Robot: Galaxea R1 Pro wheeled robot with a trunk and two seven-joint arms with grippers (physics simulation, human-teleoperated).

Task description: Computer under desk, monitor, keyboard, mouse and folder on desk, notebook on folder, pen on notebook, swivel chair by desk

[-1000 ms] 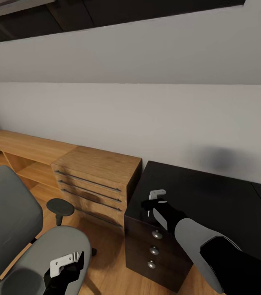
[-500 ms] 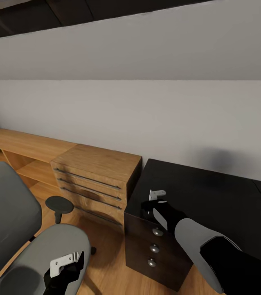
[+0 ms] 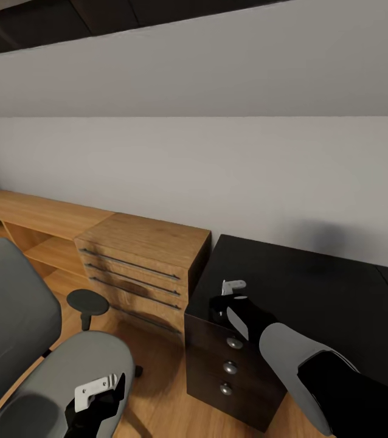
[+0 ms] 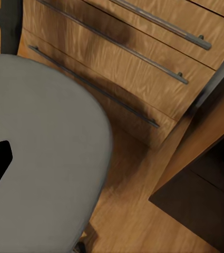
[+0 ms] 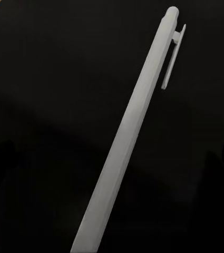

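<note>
While the right gripper (image 3: pixel 223 302) hangs low over the near corner of a black surface (image 3: pixel 315 286), the right wrist view looks straight down on the pen (image 5: pixel 127 137), a slim whitish stick with its clip near one end, lying flat on that dark top. Faint dark shapes at the edges of that view may be the fingers standing either side of the pen, but I cannot tell how wide they are parted, or whether they touch it.

The step in hand looks like picking up the pen. To do it well, I would judge, the fingers should straddle the barrel across its width near the middle, away from the clip, and come down until the tips nearly meet the top before closing; a thin round pen is apt to roll or squirt out of a shallow pinch.

The left gripper (image 3: pixel 97 398) hovers over the grey seat of the swivel chair (image 3: pixel 66 371), beside the wooden drawer unit (image 3: pixel 139 267). It seems to carry nothing, though its opening is unclear.
</note>
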